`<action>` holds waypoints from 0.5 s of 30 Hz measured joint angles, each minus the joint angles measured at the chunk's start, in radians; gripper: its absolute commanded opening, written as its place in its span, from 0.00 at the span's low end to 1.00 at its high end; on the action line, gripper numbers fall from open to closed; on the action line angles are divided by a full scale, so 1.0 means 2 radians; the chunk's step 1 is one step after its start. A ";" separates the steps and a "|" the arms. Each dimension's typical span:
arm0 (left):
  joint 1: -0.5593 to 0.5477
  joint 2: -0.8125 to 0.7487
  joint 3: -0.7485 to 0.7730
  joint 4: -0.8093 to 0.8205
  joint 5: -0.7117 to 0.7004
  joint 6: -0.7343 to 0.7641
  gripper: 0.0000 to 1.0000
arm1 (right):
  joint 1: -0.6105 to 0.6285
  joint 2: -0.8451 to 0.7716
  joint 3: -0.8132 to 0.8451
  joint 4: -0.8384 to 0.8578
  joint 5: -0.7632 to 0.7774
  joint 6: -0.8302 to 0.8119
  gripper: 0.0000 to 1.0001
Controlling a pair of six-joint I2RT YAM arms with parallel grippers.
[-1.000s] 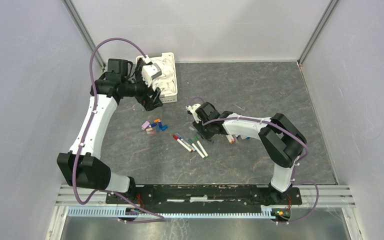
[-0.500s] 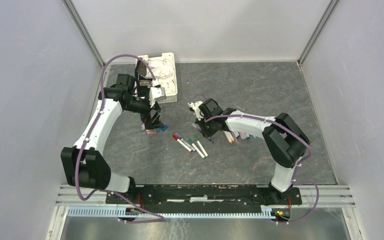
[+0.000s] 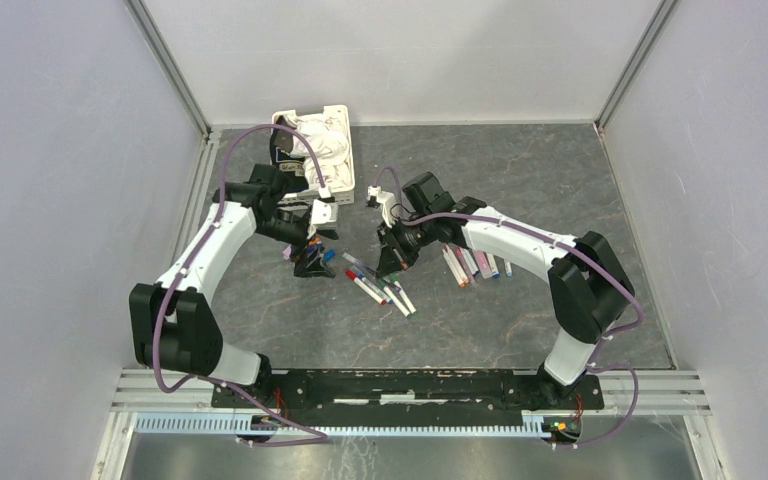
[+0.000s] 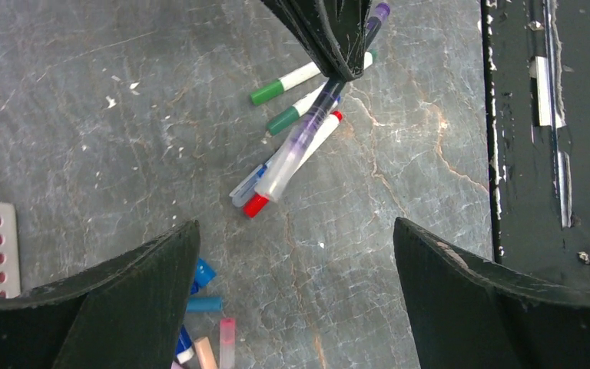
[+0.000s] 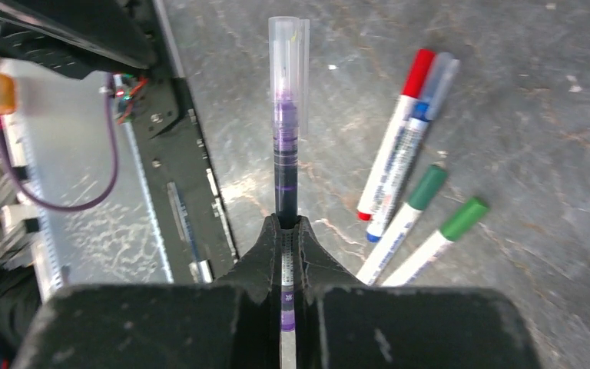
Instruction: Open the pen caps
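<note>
My right gripper [image 5: 288,231] [image 3: 393,258] is shut on a purple pen [image 5: 286,154] and holds it by the barrel. Its clear cap [image 5: 288,54] is on and points away from the wrist. In the left wrist view this pen [image 4: 299,142] slants above several pens [image 4: 288,81] with green, red and blue caps that lie on the table [image 3: 520,180]. My left gripper [image 4: 296,227] [image 3: 312,262] hangs wide open over loose pen caps, just left of that pen. Loose pen caps [image 4: 203,304], blue and pink, lie beside its left finger [image 4: 123,300].
A white basket [image 3: 345,180] holding crumpled cloth stands at the back left, just behind my left arm. More pens [image 3: 470,265] lie under my right forearm. The black base rail [image 3: 410,385] runs along the near edge.
The left arm has swung down from the basket to the loose caps, still open. The right gripper has shut on the purple pen and lifted it off the table.
</note>
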 measured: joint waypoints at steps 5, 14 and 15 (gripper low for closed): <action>-0.026 -0.001 -0.015 0.000 -0.004 0.013 0.94 | 0.000 0.001 0.002 -0.002 -0.058 0.008 0.00; -0.055 -0.002 -0.026 0.004 -0.023 0.023 0.70 | 0.000 0.023 0.036 -0.002 -0.112 0.024 0.00; -0.060 -0.004 -0.028 0.006 -0.029 0.024 0.65 | 0.001 0.029 0.042 -0.002 -0.114 0.026 0.00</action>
